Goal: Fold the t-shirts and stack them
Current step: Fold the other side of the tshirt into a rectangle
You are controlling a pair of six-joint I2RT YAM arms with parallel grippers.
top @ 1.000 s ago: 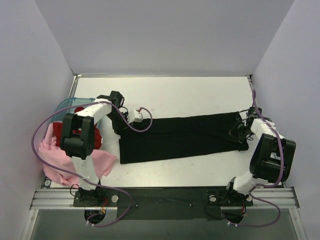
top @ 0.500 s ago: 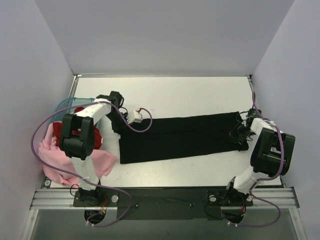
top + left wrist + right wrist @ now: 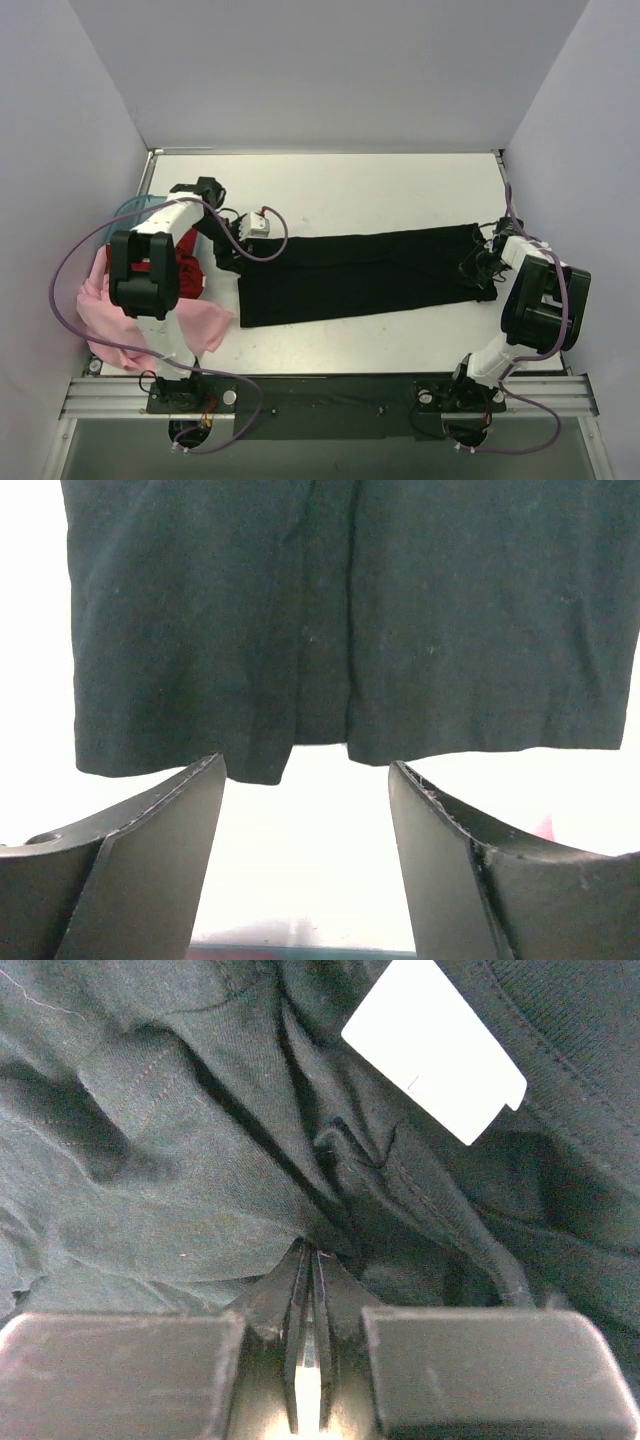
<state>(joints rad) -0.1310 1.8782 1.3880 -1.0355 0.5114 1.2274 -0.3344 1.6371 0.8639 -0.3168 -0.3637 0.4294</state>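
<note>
**A:** Start at the left gripper [image 3: 305, 764]. What's in it?

**B:** Nothing. Its two dark, matte, wedge-shaped fingers [image 3: 160, 830] stand wide apart, with only bare white table [image 3: 320, 850] between them. The hem of the black t-shirt [image 3: 340, 610] lies just beyond the tips. It's flat, fine-knit cloth with a stitched edge and a lengthwise fold down the middle.

**A:** And the right gripper [image 3: 305, 1252]?

**B:** Its jaws are pressed together, leaving only a thin slit. A pucker of the same black shirt is caught at the tips, and creases run out from that spot. Ahead and to the right a plain white rectangular label [image 3: 435, 1045] sits on the rumpled cloth, beside a thick ribbed seam.

**A:** How many shirts?

**B:** Three. The black one lies as a long, narrow strip across the table, with a gripper at each end. Behind the left gripper, towards its own arm, is a crumpled red t-shirt [image 3: 185, 270]. A pale pink t-shirt [image 3: 110, 320] is under it and spills towards the near edge of the table.

**A:** Anything else nearby?

**B:** One translucent teal tub [image 3: 135, 207], with a curved rim, against the left wall beyond the red shirt. Both arms trail purple cables.

**A:** What's in the way?

**B:** The left arm's upper links cover part of the red and pink heap in the overhead view. The right arm's wrist hides the black shirt's far right end.
</note>
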